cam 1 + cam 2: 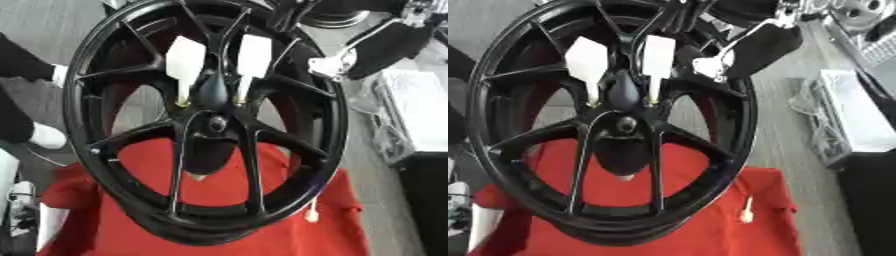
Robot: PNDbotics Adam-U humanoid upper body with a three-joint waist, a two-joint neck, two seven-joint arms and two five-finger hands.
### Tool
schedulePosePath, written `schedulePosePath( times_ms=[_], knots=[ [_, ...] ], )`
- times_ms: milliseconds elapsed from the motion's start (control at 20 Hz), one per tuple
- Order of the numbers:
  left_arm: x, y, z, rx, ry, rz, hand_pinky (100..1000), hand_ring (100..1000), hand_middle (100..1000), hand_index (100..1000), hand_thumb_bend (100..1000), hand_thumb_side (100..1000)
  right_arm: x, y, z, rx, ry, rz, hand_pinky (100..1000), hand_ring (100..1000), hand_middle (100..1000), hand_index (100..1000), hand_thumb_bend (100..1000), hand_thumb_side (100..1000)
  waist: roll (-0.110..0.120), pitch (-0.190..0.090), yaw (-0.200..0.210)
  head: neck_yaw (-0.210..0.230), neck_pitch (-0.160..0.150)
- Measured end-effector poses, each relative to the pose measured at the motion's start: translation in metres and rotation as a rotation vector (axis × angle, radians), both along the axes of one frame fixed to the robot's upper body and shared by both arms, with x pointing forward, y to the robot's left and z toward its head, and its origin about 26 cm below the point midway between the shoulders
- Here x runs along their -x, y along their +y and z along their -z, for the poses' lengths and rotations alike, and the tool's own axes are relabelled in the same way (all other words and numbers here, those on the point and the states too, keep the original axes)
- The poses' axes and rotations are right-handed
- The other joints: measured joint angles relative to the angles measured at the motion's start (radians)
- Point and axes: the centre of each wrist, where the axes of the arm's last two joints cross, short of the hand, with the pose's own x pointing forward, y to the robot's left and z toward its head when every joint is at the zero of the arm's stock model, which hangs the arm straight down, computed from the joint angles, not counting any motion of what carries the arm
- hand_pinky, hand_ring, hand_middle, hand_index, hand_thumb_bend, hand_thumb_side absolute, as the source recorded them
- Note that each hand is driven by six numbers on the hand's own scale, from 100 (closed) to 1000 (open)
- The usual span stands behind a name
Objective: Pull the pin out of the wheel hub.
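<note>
- A large black wheel (210, 120) fills most of both views, standing tilted on a red cloth (219, 220) that covers the surface under it
- The wheel's spokes run out from a dark hub (214, 122) at its middle, and the red cloth shows through the lower gaps between them
- Two white flat-headed pins stand in the upper part of the hub, side by side: the left pin (185, 65) and the right pin (253, 57), each with a thin stem going down to a small brass-coloured end near the hub
- Both pins sit in the wheel, well clear of either hand
- A third small white pin (311, 214) lies loose on the red cloth, just beside the lower right rim of the wheel
- The right arm (385, 42) comes in from the upper right corner, black with a silver joint close to the wheel's rim
- Its hand cannot be made out, so I cannot tell whether the fingers are spread or curled
- The left hand shows in neither view
- A white box with clear plastic wrap at its side lies to the right of the wheel
</note>
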Motion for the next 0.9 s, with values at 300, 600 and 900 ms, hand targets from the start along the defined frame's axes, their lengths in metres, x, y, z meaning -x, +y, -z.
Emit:
schedulePosePath(
  times_ms=[300, 600, 900],
  knots=[
    [0.0, 0.0, -0.002, 0.006, -0.004, -0.001, 657, 869, 803, 853, 196, 834, -0.01, 0.001, 0.002, 0.001, 0.017, 0.03, 870, 738, 695, 821, 138, 347, 0.0, 0.0, 0.009, -0.008, 0.0],
    [-0.001, 0.0, -0.003, 0.01, -0.006, 0.001, 656, 869, 802, 852, 198, 837, -0.013, 0.002, 0.002, -0.063, 0.022, 0.08, 900, 702, 645, 793, 344, 444, 0.0, 0.0, 0.02, -0.015, 0.0],
    [-0.003, 0.0, -0.003, 0.013, -0.005, 0.002, 656, 870, 801, 852, 198, 843, -0.01, 0.003, -0.002, -0.132, -0.03, 0.103, 919, 693, 614, 786, 387, 469, 0.0, 0.0, 0.027, -0.026, 0.0]
  ],
)
